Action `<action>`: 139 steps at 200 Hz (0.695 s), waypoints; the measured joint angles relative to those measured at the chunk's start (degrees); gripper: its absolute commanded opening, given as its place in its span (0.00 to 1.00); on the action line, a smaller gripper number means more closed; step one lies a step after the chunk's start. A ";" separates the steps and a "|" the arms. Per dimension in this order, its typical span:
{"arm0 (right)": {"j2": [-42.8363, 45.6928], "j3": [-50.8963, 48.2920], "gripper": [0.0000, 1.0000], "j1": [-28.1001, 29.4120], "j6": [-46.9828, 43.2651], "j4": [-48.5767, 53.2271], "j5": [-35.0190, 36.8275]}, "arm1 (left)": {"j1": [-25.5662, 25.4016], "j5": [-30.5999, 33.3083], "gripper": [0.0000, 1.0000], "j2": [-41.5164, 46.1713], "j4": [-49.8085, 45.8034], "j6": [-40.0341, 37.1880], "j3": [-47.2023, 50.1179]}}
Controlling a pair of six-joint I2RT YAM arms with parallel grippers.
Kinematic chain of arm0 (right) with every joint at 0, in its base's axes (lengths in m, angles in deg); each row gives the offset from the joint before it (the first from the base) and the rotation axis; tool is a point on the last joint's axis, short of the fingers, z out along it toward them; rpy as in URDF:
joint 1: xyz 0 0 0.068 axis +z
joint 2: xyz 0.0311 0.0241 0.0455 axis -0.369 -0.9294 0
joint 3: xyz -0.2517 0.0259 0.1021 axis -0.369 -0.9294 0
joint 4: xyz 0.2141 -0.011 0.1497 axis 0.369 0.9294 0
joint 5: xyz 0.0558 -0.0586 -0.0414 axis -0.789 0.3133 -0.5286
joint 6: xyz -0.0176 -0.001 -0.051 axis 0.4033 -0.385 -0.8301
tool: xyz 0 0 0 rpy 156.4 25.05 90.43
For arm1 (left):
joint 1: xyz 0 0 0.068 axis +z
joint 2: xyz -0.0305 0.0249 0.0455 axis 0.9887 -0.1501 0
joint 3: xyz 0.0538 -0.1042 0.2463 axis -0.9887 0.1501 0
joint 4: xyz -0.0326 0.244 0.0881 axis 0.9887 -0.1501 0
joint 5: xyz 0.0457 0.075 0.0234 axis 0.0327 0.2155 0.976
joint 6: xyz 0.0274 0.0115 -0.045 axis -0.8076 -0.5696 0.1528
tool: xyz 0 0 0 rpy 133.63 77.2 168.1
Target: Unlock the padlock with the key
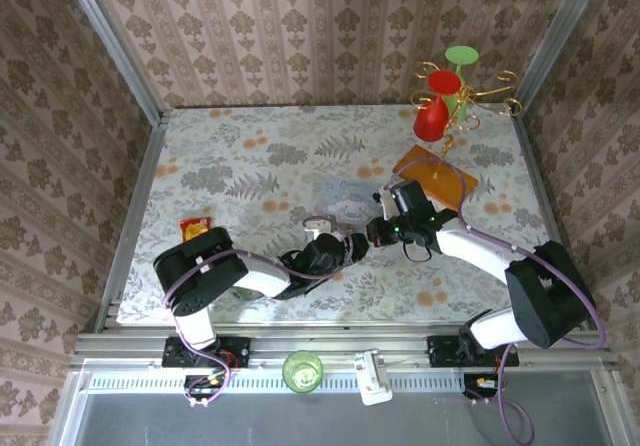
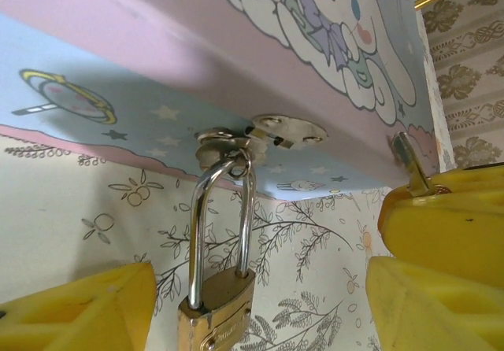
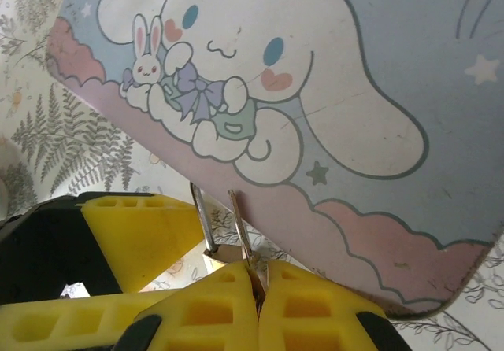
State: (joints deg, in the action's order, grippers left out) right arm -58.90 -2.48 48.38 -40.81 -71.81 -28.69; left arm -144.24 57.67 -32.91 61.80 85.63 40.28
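Note:
A small brass padlock (image 2: 216, 313) hangs by its silvery shackle (image 2: 222, 217) from the hasp of a pale blue cartoon tin (image 2: 157, 91). My left gripper (image 2: 252, 319) is open, and its yellow fingers (image 2: 79, 312) stand on either side of the padlock body with a gap on each side. My right gripper (image 3: 258, 276) is shut on the key (image 3: 240, 225). The key's blade points up along the tin's (image 3: 331, 91) pink side, just beside the shackle (image 3: 201, 217) and outside the lock. In the top view both grippers (image 1: 340, 248) (image 1: 374, 231) meet at the tin's (image 1: 350, 198) near edge.
A red-and-yellow snack packet (image 1: 194, 229) lies at the table's left. A gold stand with red and green cups (image 1: 448, 91) rises at the back right above an orange board (image 1: 435, 171). A green cup (image 1: 302, 371) sits on the front rail.

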 measured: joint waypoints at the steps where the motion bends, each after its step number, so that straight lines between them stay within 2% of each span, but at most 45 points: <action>1: -0.07 0.04 0.00 0.00 -0.02 0.00 0.09 | 0.00 0.02 0.64 -0.09 0.07 0.02 -0.02; 20: -0.57 0.46 0.00 -0.09 -0.22 -0.07 0.61 | 0.28 -0.42 0.56 -1.88 2.67 0.15 -0.11; 50: -1.11 0.87 0.00 -0.20 -0.22 -0.09 0.87 | 0.42 -0.59 0.53 -4.35 7.54 0.48 -0.07; 67: -1.66 1.36 0.00 -0.39 -0.22 -0.13 1.03 | 0.42 -0.63 0.43 -4.70 7.48 0.63 -0.17; 110: -2.80 1.95 0.00 -0.66 -0.15 -0.76 1.05 | 0.39 0.15 0.42 -5.92 5.68 1.44 -1.97; 123: -2.95 1.95 0.00 -0.70 -0.15 -1.05 1.07 | 0.39 0.42 0.35 -6.64 5.64 1.92 -2.67; 139: -2.97 1.95 0.00 -0.70 -0.15 -1.09 1.11 | 0.39 0.70 0.34 -7.72 5.86 2.21 -3.48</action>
State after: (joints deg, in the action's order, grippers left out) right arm -61.88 -0.53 47.68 -40.96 -72.91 -27.57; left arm -143.85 58.37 -40.63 67.66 87.83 36.81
